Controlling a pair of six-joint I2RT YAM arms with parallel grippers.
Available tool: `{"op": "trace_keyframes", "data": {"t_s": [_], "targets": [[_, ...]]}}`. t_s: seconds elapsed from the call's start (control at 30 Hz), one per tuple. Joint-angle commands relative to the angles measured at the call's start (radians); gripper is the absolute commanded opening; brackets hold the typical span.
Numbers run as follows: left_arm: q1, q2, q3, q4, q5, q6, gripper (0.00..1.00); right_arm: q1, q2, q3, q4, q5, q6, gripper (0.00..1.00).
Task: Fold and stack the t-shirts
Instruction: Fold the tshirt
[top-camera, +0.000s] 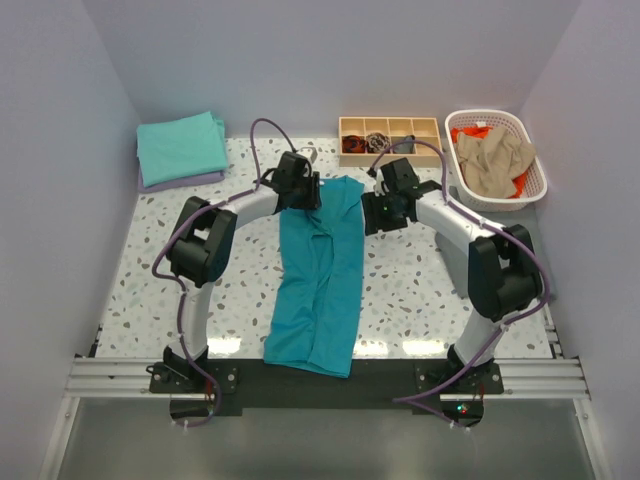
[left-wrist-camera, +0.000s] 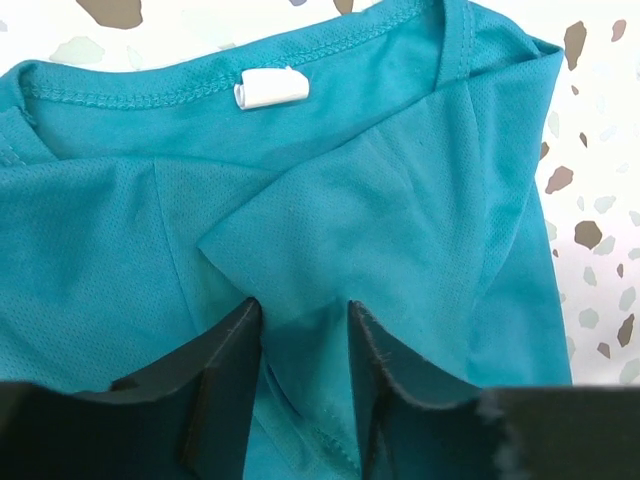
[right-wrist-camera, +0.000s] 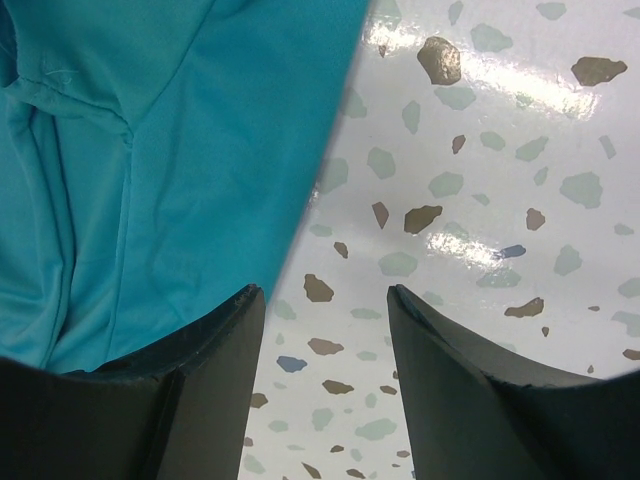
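Observation:
A deep teal t-shirt (top-camera: 320, 275) lies lengthwise on the table's middle, its sides folded inward, collar at the far end. My left gripper (top-camera: 312, 192) sits on its upper left part. In the left wrist view the gripper (left-wrist-camera: 300, 315) is open, with a folded flap of teal fabric (left-wrist-camera: 380, 220) lying between the fingers, below the collar and its white tag (left-wrist-camera: 270, 88). My right gripper (top-camera: 375, 212) is open and empty just off the shirt's right edge. In the right wrist view the gripper (right-wrist-camera: 325, 300) is over bare table, and the shirt (right-wrist-camera: 170, 150) lies to its left.
A folded aqua-green shirt (top-camera: 180, 146) lies on a lavender one (top-camera: 190, 181) at the back left. A wooden compartment tray (top-camera: 390, 127) stands at the back. A white lattice basket (top-camera: 530, 185) at the back right holds a tan shirt (top-camera: 492, 160) and an orange one (top-camera: 470, 132).

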Motion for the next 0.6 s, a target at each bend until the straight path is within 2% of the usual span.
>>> {"op": "trace_keyframes", "data": {"t_s": [0.0, 0.03, 0.07, 0.17, 0.23, 0.27, 0.57], "targets": [[0.009, -0.031, 0.039, 0.033, -0.026, 0.000, 0.38, 0.001, 0.015, -0.014, 0.028, 0.000, 0.012, 0.57], [0.009, -0.034, 0.039, 0.035, -0.028, 0.000, 0.32, 0.000, 0.015, -0.014, 0.028, 0.002, 0.012, 0.57], [0.009, -0.036, 0.037, 0.033, -0.032, 0.001, 0.23, 0.000, 0.016, -0.014, 0.028, -0.001, 0.012, 0.56], [0.010, -0.054, 0.028, 0.032, -0.049, -0.002, 0.10, 0.000, 0.016, -0.019, 0.031, 0.002, 0.015, 0.56], [0.010, -0.086, -0.002, 0.056, -0.069, -0.003, 0.07, 0.000, 0.018, -0.022, 0.031, 0.008, 0.015, 0.56], [0.010, -0.097, -0.015, 0.065, -0.074, -0.005, 0.02, 0.000, 0.021, -0.022, 0.031, 0.008, 0.013, 0.56], [0.015, -0.166, -0.102, 0.119, -0.109, -0.020, 0.00, 0.000, 0.039, -0.014, 0.023, 0.000, 0.013, 0.56]]}}
